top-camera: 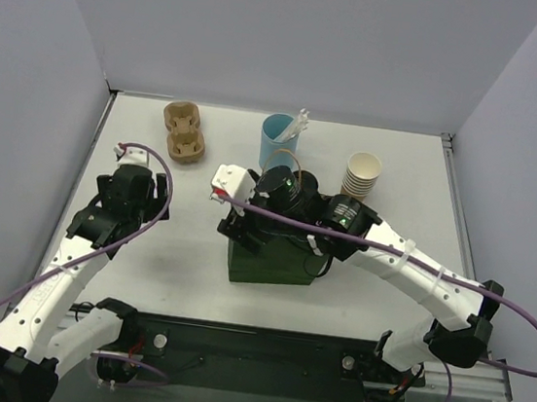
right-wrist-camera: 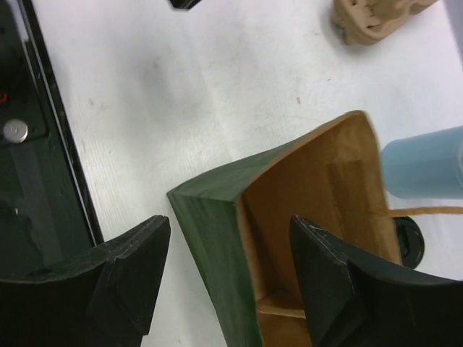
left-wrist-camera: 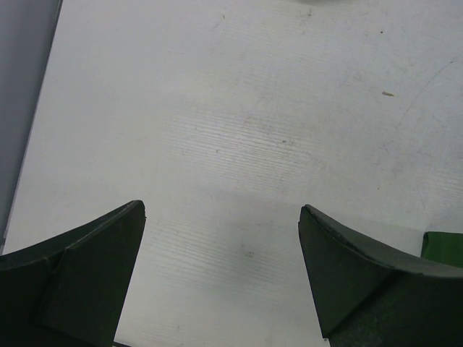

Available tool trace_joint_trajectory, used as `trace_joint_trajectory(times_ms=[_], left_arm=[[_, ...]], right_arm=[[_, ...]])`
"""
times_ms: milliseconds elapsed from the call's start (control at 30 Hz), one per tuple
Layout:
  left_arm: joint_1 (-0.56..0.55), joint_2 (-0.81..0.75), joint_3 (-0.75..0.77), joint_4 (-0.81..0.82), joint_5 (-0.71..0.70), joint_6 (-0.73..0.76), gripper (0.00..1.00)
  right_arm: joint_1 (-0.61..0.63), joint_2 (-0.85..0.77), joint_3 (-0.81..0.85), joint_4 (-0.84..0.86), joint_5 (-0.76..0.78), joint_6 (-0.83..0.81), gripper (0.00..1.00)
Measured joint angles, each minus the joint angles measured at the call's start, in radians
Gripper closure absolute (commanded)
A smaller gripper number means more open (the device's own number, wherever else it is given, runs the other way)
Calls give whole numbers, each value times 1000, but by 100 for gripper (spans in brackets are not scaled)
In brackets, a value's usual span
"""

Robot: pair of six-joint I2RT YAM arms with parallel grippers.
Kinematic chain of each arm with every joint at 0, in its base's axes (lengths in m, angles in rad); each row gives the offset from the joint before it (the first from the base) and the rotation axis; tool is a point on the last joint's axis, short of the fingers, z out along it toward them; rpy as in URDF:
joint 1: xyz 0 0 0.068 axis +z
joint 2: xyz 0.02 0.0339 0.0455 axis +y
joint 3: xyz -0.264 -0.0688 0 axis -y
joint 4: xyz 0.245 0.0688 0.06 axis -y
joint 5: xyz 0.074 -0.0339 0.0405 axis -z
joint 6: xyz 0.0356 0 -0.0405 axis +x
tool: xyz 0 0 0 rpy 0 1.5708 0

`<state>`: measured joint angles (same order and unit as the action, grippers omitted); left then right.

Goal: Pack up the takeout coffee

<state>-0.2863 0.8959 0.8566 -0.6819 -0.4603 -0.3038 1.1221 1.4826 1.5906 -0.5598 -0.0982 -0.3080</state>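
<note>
Standing upright, black lid skyward, the takeout coffee (top-camera: 279,181) sits just past the green bag's (top-camera: 261,259) far wall, near the light-blue cup (top-camera: 276,141). The right gripper (right-wrist-camera: 230,231), fingers parted, straddles the bag's near wall, clamping nothing. The left gripper (left-wrist-camera: 222,211) hangs wide open above the table (left-wrist-camera: 253,130).

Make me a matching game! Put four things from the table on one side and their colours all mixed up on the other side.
Things:
1. bag
2. cup with sticks
3. stack of paper cups
4. cup tray

Colours:
A. cream
B. tan
C. green
D. light blue

Pairs: 1-C, 2-D, 3-A, 4-B
</note>
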Motion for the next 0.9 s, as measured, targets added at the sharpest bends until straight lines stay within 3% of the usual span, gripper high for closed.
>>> trace_joint_trajectory(times_ms=[133,267,400,600,900], left_arm=[[0,33,66,-17,39,1,4],[13,171,243,-25,70,4,8],[49,392,486,-19,106,3,13],[92,742,816,-47,159,25,24],[110,1242,1319,-144,171,43,32]], right_arm=[[0,-39,47,32,78,95,32],[0,-116,49,43,126,185,32],[5,-213,13,64,178,285,32],[6,-427,-169,74,254,402,33],[18,-599,-319,85,374,431,34]])
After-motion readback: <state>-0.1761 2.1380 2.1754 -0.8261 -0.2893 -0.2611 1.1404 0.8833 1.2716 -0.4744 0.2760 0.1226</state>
